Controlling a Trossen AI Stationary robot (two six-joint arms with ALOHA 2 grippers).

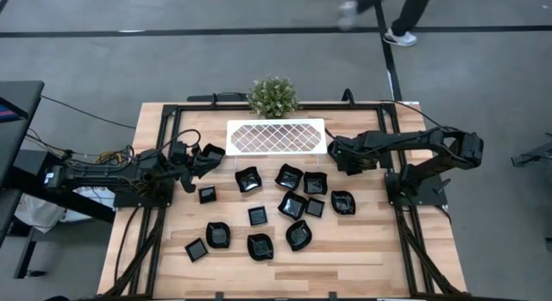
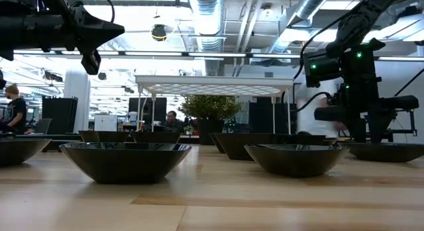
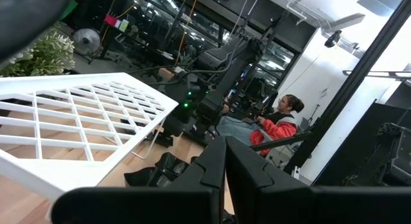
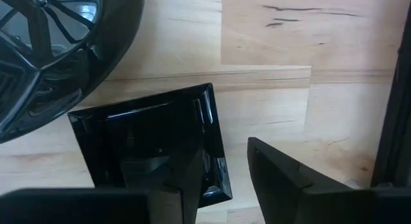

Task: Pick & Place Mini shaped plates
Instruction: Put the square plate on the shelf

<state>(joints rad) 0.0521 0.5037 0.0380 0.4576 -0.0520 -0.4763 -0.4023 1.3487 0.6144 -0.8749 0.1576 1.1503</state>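
Tray bare, plates scattered on the tabletop

Right gripper (image 4: 221, 179) half-open straddling a square plate's (image 4: 151, 144) edge; left gripper (image 1: 200, 160) shut, empty, beside white tray (image 1: 276, 135)

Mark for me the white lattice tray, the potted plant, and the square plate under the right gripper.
White lattice tray (image 1: 276, 135): high view, centre of its lattice top.
Potted plant (image 1: 272, 96): high view, middle of its foliage.
Square plate (image 4: 154, 144): right wrist view, its shallow hollow, just ahead of the right gripper (image 4: 218, 179).
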